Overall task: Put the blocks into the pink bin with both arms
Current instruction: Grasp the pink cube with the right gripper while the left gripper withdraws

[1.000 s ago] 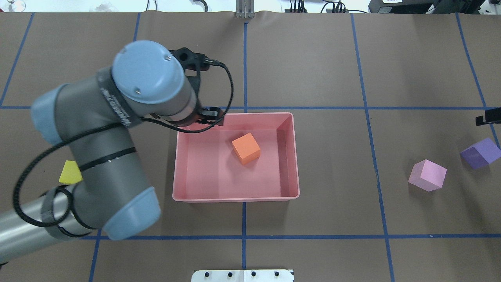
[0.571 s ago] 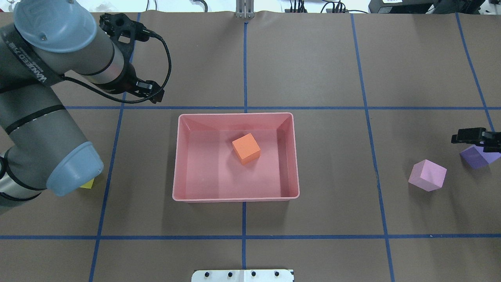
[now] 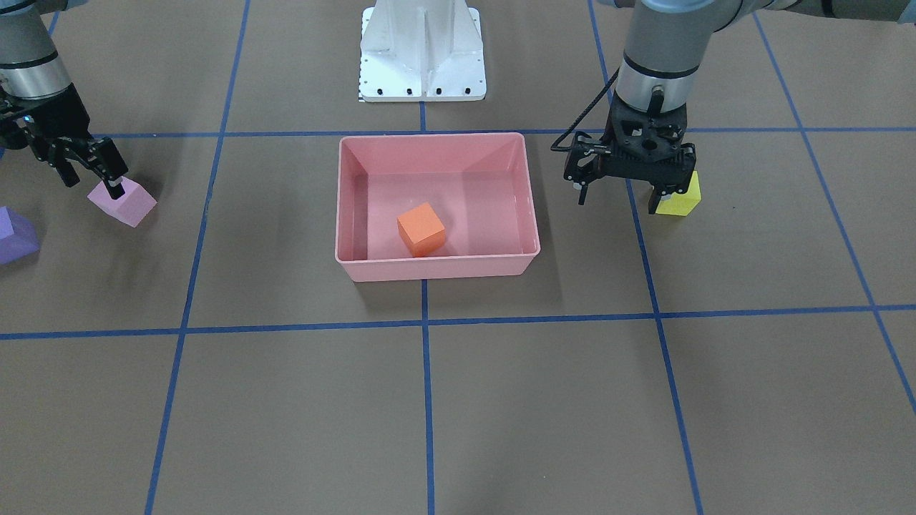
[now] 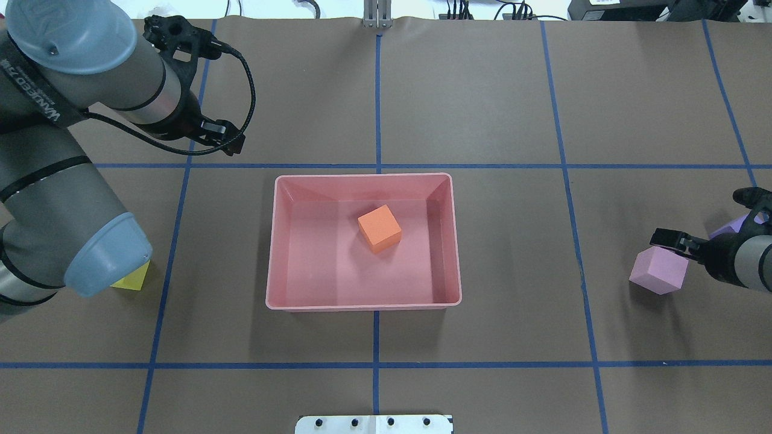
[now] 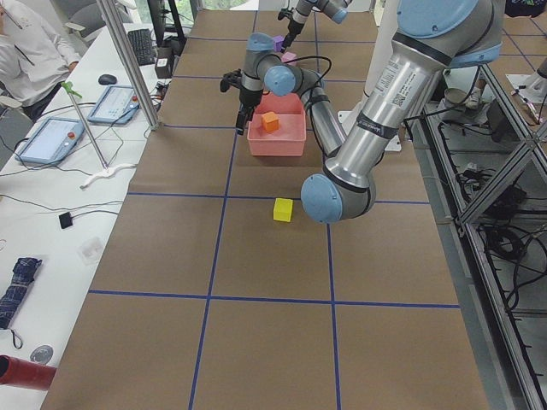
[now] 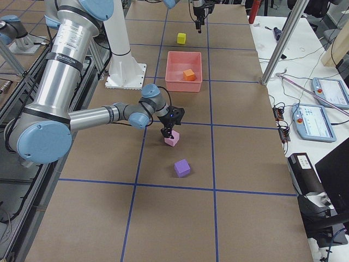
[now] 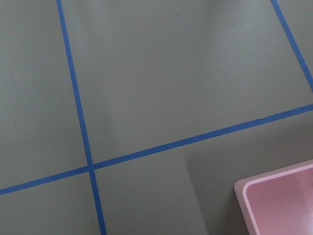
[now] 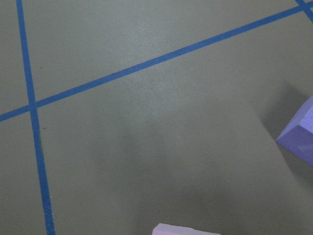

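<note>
Status: orange block (image 4: 379, 228) in bin (image 3: 429, 268) | right arm (image 3: 28, 71): jaws apart over pink block (image 3: 125, 204), set to straddle it | left arm (image 3: 655, 43): jaws apart, empty, beside bin, well off yellow block (image 5: 283, 209)

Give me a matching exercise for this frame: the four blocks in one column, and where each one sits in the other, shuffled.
1. orange block
2. light pink block
3. yellow block
4. purple block

A. on the table, on the robot's left side
B. on the table, outermost on the robot's right
C. inside the pink bin
D. on the table, under the open right hand

Pairs: 1-C, 2-D, 3-A, 4-B
</note>
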Tool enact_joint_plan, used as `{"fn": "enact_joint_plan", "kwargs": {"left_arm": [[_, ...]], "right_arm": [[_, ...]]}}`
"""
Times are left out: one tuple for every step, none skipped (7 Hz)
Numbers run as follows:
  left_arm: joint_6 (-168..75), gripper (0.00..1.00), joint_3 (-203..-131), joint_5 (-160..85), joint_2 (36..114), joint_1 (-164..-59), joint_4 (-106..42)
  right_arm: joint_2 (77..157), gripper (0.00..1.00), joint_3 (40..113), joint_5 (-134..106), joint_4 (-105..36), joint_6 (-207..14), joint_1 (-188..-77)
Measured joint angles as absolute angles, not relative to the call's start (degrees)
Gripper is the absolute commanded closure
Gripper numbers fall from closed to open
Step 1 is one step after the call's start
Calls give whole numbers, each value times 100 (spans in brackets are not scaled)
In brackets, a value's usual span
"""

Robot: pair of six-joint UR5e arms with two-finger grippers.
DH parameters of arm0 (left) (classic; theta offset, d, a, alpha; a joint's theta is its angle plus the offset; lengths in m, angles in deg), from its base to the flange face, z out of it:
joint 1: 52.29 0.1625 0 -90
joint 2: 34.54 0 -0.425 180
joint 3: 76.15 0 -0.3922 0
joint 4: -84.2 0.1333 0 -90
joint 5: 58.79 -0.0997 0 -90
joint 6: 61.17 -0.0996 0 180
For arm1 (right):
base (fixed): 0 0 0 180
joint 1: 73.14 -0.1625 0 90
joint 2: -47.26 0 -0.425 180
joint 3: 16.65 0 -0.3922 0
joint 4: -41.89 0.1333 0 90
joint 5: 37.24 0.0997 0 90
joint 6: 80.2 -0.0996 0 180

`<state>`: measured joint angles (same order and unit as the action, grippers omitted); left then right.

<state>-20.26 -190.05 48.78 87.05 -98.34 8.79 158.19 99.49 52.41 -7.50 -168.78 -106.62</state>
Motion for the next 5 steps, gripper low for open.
{"fn": "enact_joint_plan", "kwargs": {"left_arm": [[-2012, 0, -19005, 4878, 8703, -9834, 879], [-1990, 0, -19008, 4879, 8702, -9834, 879], [-1972, 0, -19011, 4879, 8698, -9834, 879], [-1964, 0, -19013, 4879, 8695, -9834, 879], [-1961, 0, -19014, 4879, 8695, -9834, 879]], "right_arm": [[15819, 1, 9873, 4987, -761, -17008, -10459], [15818, 1, 9747, 4833, -765, -17052, -10356], [15815, 1, 9628, 4718, -767, -17067, -10278], [15799, 1, 9569, 4653, -769, -17073, -10217], [15771, 1, 9537, 4599, -776, -17076, -10153]]}}
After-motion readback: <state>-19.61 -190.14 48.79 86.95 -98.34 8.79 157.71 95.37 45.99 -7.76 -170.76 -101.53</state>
